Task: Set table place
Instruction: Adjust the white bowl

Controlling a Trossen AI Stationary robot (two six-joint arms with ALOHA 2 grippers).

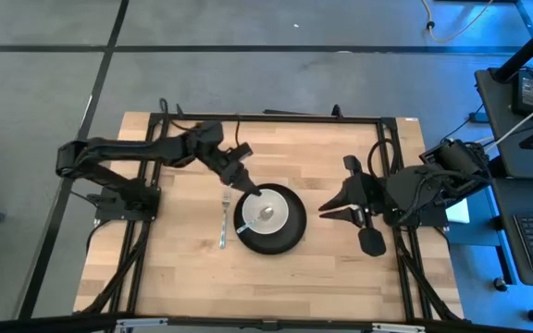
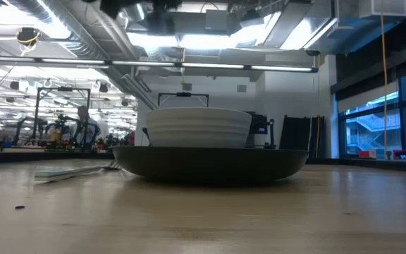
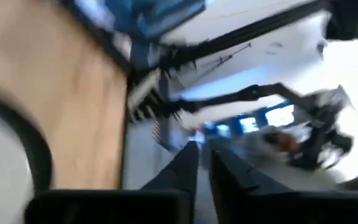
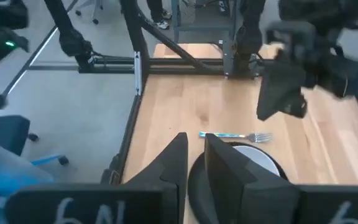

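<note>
Dark round plate (image 2: 210, 164) filled the low view's centre on the pale-brown wooden plank table (image 2: 203, 219), carrying a white ribbed bowl (image 2: 198, 127); a silver fork (image 2: 76, 170) lay at left. From above, the left gripper (image 1: 245, 181) hovered at the bowl's upper-left rim, its fingers near together, holding nothing visible. The right gripper (image 1: 327, 209) waited at centre-right, narrowly parted, empty. The left wrist view was smeared.
</note>
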